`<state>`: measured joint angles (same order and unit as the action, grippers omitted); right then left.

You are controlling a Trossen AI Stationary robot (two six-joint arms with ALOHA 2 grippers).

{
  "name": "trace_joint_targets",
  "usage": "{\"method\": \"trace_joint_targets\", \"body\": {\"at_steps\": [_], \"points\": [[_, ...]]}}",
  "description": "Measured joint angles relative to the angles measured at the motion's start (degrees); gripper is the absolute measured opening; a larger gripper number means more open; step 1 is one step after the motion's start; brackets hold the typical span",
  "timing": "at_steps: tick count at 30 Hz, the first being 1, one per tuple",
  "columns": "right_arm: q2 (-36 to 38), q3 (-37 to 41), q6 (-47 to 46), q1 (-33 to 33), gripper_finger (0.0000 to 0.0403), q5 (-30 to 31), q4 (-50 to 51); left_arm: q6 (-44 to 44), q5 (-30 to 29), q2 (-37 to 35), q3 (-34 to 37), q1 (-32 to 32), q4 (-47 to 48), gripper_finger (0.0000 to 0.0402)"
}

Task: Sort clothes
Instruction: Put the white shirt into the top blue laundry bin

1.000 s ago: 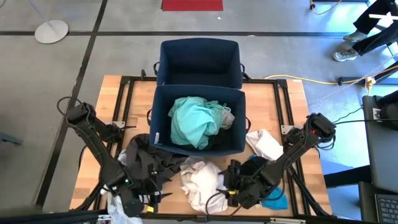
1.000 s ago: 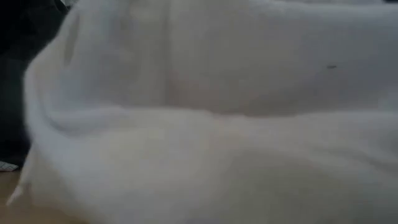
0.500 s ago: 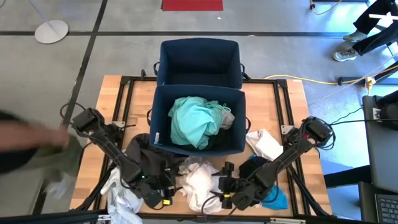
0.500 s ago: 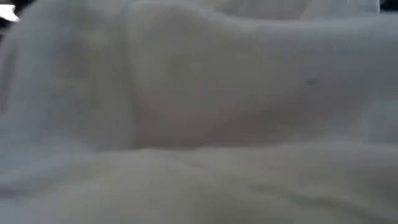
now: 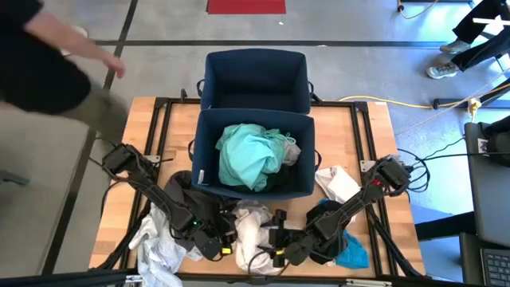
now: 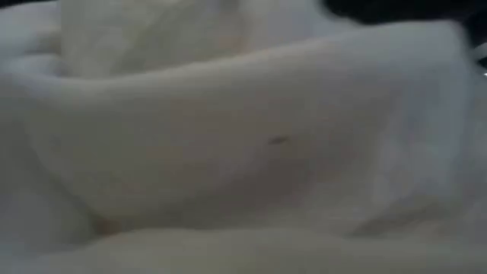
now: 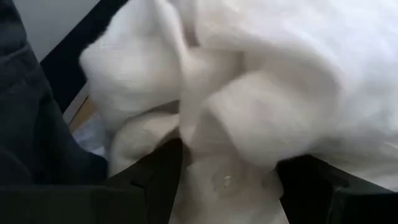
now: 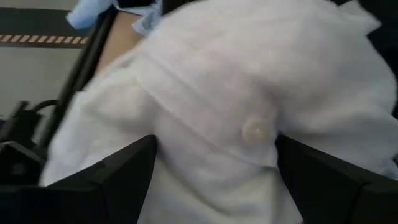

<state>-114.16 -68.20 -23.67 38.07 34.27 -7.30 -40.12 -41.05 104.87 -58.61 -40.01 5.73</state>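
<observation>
A crumpled white garment [image 5: 251, 227] with a button [image 8: 254, 132] lies on the table near its front edge. It fills the low view [image 6: 243, 152]. My left gripper [image 5: 222, 245] is open at its left side, and my right gripper [image 5: 272, 241] is open at its right side. Each gripper has a bunch of the white cloth between its fingers. A turquoise garment [image 5: 249, 155] lies in the near navy bin [image 5: 307, 187]. The far navy bin [image 5: 255, 80] shows no clothes. My left gripper [image 7: 233, 180] has a bunch of the white garment [image 7: 236, 124] between its open fingers [image 7: 163, 174], and the cloth lies against both. It comes low from the table's left. The garment rests on the table. My right gripper [image 8: 217, 174] has the garment's buttoned fold [image 8: 205, 124] between its open fingers [image 8: 124, 171], and the cloth lies against both. It comes low from the table's right. The garment rests on the table.
A black garment [image 5: 187, 199] lies left of the near bin, and a second white garment [image 5: 155, 247] lies at the front left. A third white garment [image 5: 339, 183] and a teal-blue one [image 5: 352, 253] lie at the right. A person [image 5: 48, 64] stands by the table's far left corner.
My left gripper has gone toward the table's right and my right gripper toward its left. Both have closed in on the middle white garment, which is now bunched narrower between them. The white garment at the front left is uncovered. A person has come in at the left.
</observation>
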Motion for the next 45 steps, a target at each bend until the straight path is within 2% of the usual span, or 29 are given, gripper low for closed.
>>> {"method": "trace_joint_targets", "body": {"at_steps": [9, 12, 15, 24, 26, 36, 40, 45], "points": [[-4.5, 0.0, 0.1, -3.5, 0.0328, -0.6, -2.5, 3.6, 1.1, 0.0, 0.0, 0.4, -4.5, 0.0224], [-4.9, 0.0, 0.1, -4.1, 0.0309, -0.9, -2.8, 4.3, 1.4, 0.0, 0.0, 0.4, -5.4, 0.0224], [-4.9, 0.0, 0.1, -4.4, 0.0267, -0.9, -2.9, 4.5, 1.5, 0.0, 0.0, 0.5, -5.4, 0.0224], [-5.0, 0.0, 0.0, -4.4, 0.0075, 1.1, -3.5, 4.6, 1.5, 0.0, 0.0, 0.4, -5.3, 0.0224], [-5.0, 0.0, -0.1, -4.4, 0.0044, 1.2, -3.3, 4.6, 1.5, 0.0, 0.0, 0.4, -5.3, 0.0224], [-3.2, 0.0, 0.1, -2.5, 0.0043, 2.3, -0.7, 6.1, 1.3, -1.3, 0.0, -1.3, -4.6, 0.0224], [-1.6, 0.1, 1.7, -0.6, 0.0043, 3.6, 0.7, 7.2, 0.1, -4.5, 0.0, -2.9, -4.0, 0.0224], [0.7, 0.1, 3.5, 1.6, 0.0043, 3.9, 2.8, 6.9, -4.1, -9.8, -0.1, -5.4, 2.0, 0.0224]]}}
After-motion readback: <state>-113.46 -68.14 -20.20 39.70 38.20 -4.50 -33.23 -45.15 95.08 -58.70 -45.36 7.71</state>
